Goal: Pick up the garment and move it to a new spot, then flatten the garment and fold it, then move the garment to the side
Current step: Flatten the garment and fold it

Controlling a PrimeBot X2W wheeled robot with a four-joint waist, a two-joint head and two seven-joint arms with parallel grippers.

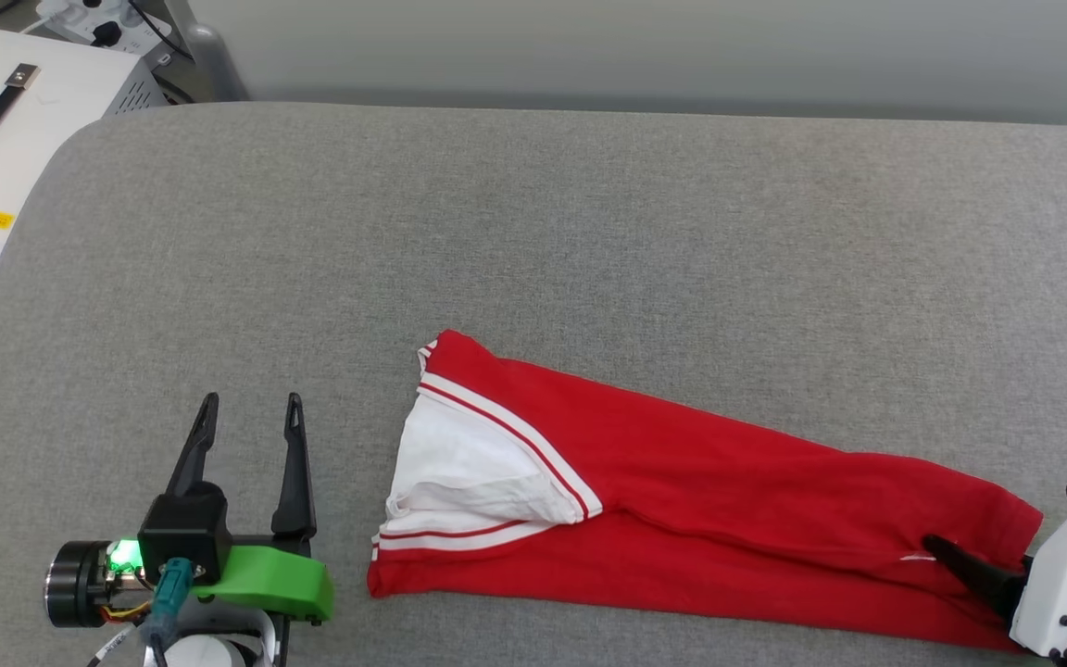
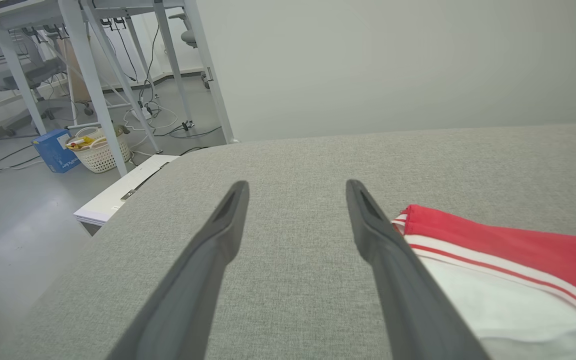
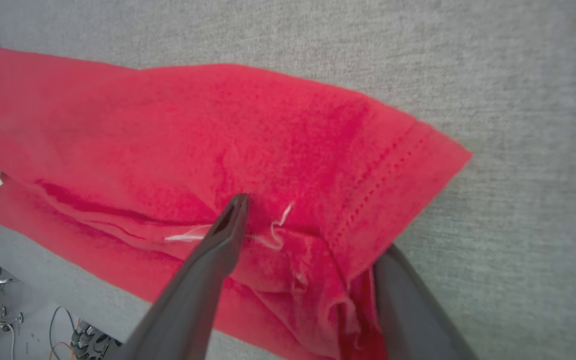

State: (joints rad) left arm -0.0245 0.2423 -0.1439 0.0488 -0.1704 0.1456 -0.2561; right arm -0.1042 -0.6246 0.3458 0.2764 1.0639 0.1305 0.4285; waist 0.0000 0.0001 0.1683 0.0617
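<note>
Jersey [image 1: 682, 482], red with a white sleeve [image 1: 464, 468] and red-and-white stripes, lies folded long and thin on the grey padded table [image 1: 533, 232]. It runs from one claw to the other.

The left claw [image 1: 251, 400] is over the table just beside the sleeve end, close but not touching it. Its two dark fingers are spread wide, and there is nothing between them but the grey table top. In the left wrist view the sleeve end peeks out right next to one finger [image 2: 393, 260].

The right claw [image 3: 313, 225] is at the other end of the jersey, at the hem [image 3: 398, 165]. Its fingers are spread wide too. One finger [image 3: 208, 270] lies on top of the red cloth, next to a loose white thread [image 3: 275, 235]. The tip of the other finger [image 3: 413, 305] is tucked under the hem corner, so a fold of red cloth sits between the two fingers. The claw is not squeezing it.

Past the left claw, off the table edge, stands a white box [image 1: 24, 130] with a black handle.
</note>
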